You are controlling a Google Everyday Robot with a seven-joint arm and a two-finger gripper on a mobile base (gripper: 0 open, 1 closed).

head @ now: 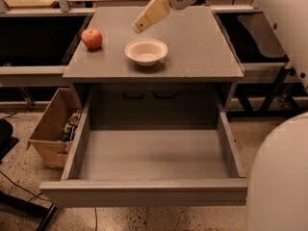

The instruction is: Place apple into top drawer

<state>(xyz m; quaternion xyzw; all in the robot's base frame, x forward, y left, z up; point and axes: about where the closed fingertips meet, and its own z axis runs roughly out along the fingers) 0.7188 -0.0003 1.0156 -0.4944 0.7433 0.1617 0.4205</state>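
The red apple (92,38) sits on the left part of the grey cabinet top (202,47). The top drawer (154,153) is pulled fully open below the cabinet top, and its flat bottom is bare. My gripper (139,27) hangs above the cabinet top, just above and behind the cream-white bowl (146,51), to the right of the apple and apart from it. Nothing shows in the gripper.
A brown cardboard box (53,129) with odds and ends stands on the floor left of the drawer. Dark benches flank the cabinet on both sides. A white part of my body (281,177) fills the lower right corner.
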